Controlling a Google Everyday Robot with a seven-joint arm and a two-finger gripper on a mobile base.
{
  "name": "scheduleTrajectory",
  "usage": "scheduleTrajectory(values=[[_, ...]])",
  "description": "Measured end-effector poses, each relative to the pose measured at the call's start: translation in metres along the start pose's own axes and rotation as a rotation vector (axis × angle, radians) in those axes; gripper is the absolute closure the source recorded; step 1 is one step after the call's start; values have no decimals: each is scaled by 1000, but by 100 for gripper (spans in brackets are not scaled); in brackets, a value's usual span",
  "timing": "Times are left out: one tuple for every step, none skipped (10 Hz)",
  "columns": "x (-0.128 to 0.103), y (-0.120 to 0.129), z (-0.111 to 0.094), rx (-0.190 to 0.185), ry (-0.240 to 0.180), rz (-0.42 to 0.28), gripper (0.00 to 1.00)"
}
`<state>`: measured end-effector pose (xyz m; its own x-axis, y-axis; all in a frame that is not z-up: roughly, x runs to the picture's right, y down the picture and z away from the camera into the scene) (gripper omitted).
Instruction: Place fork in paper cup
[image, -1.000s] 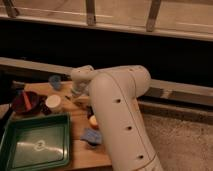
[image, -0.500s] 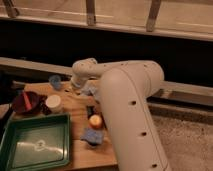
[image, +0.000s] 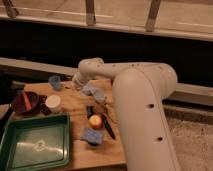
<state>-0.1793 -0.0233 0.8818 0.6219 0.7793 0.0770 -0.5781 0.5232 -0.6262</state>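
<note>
Zero steps visibly complete | paper cup (image: 53, 103) on worktop (image: 80, 150), no fork protruding | gripper (image: 89, 89) raised beside blue cup (image: 55, 81), grasp state indeterminable | fork unlocated; placement outstanding

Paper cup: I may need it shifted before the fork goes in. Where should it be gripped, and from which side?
Probably its upper wall, coming from above or the right: the paper cup stands upright, with the reddish-brown bowl close on its left in view and the green tray just in front. The gripper sits behind it, near the blue cup.
</note>
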Motion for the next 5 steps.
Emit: scheduleTrajectory(values=[[-8,4,-6,-7,-15,-12,100],[-12,7,-13,-13,-25,-25,100],[-18,11,-20,-23,-37,-42,100],[-21,16,-22,-32,-42,-55,100],[-25,21,-24,-44,-44,-69,100]])
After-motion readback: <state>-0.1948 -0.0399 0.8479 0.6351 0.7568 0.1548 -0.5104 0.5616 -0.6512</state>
